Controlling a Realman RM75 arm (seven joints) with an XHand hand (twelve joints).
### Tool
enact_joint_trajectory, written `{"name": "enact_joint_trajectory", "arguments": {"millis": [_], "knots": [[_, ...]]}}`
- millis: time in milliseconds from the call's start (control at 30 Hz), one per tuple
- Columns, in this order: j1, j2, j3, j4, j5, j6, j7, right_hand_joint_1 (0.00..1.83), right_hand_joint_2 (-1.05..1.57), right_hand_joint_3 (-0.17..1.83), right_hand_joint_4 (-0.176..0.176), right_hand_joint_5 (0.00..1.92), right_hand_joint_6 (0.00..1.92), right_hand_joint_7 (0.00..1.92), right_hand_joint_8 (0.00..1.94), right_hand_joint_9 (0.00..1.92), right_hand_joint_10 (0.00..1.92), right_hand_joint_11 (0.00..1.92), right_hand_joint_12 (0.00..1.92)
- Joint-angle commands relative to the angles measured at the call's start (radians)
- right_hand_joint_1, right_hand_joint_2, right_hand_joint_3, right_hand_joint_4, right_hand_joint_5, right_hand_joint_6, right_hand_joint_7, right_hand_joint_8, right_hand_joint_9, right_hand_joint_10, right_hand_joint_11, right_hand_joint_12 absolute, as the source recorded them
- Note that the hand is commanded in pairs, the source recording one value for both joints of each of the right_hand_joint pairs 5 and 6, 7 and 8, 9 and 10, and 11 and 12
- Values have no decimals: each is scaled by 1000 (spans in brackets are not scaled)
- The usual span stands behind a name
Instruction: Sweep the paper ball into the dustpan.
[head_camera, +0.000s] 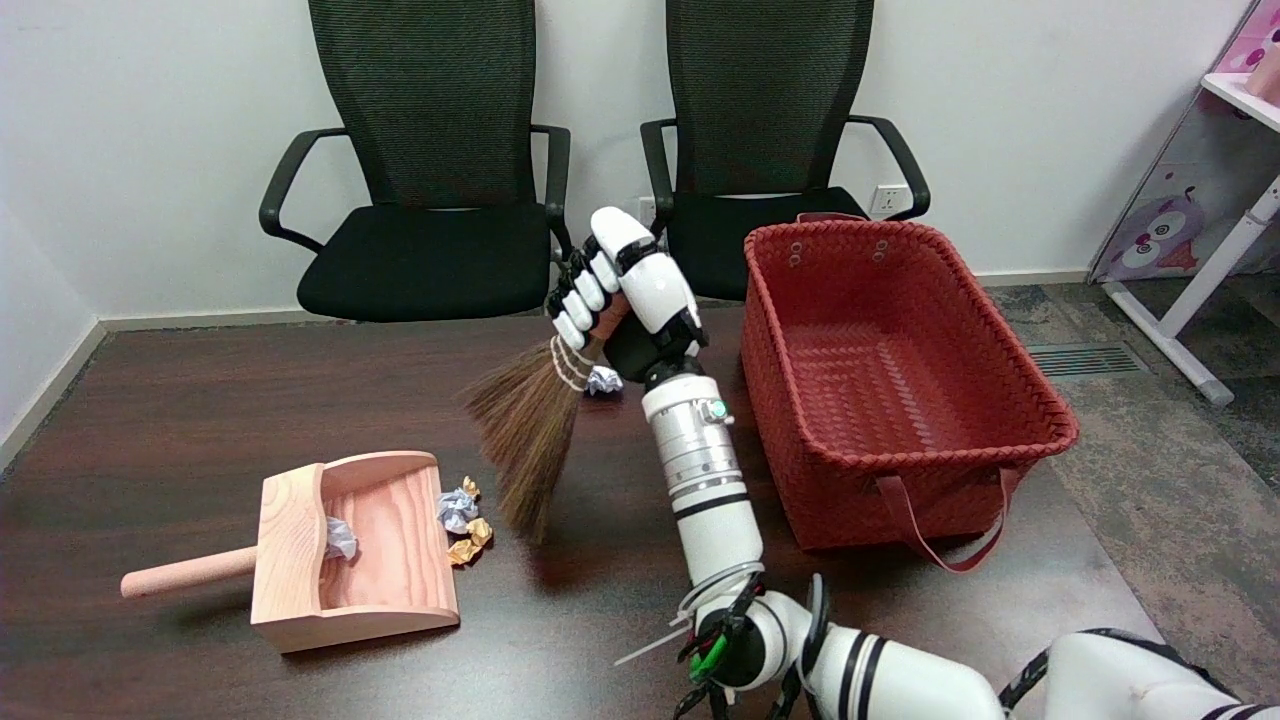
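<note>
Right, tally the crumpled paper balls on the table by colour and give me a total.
White or bluish-white paper balls: 3, one in the dustpan, one at its open edge, one by the hand.
Golden paper balls: 3, in a group at that edge.
Total: 6

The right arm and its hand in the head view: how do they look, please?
The right hand has white finger segments over black parts. The white right arm carries a ribbed silver cylinder with a small green light at the wrist and a black ring lower down. Near its black-and-white elbow joint sit white cable ties and a green part.
</note>
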Motion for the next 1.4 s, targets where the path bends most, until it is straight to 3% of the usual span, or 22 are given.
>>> {"name": "enact_joint_trajectory", "arguments": {"millis": [33,133,367,400,433,633,667,700,733,967,1233,1400], "knots": [[-15,233,-15,-319,94,56,-603,782,1571,1564,72,1920,1920,1920,1920,1920,1920,1920,1920],[-11,257,-13,-346,92,86,-704,799,1571,1535,75,1920,1920,1920,1920,1920,1920,1920,1920],[-33,300,-4,-409,106,88,-717,816,1571,1564,84,1920,1920,1920,1920,1920,1920,1920,1920],[-34,301,-7,-411,106,90,-719,835,1571,1566,147,1920,1920,1920,1920,1920,1920,1920,1920],[-35,301,-11,-413,103,98,-724,846,1571,1565,176,1920,1920,1920,1920,1920,1920,1920,1920],[-28,299,-17,-444,36,266,-784,873,1571,1567,169,1920,1920,1920,1920,1920,1920,1920,1920],[-27,292,-19,-449,23,288,-784,855,1571,1581,119,1920,1920,1920,1920,1920,1920,1920,1920],[-27,281,-18,-449,9,308,-785,869,1571,1586,163,1920,1920,1920,1920,1920,1920,1920,1920],[-27,265,-14,-443,-14,336,-786,875,1571,1593,176,1920,1920,1920,1920,1920,1920,1920,1920],[-37,143,26,-360,-206,427,-786,887,1571,1652,160,1920,1920,1920,1920,1920,1920,1920,1920],[-126,-126,216,-239,-741,528,-786,929,1571,1680,159,1920,1920,1920,1920,1920,1920,1920,1920],[-171,-221,257,-206,-885,519,-784,927,1571,1763,138,1920,1920,1920,1920,1920,1920,1920,1920]]}}
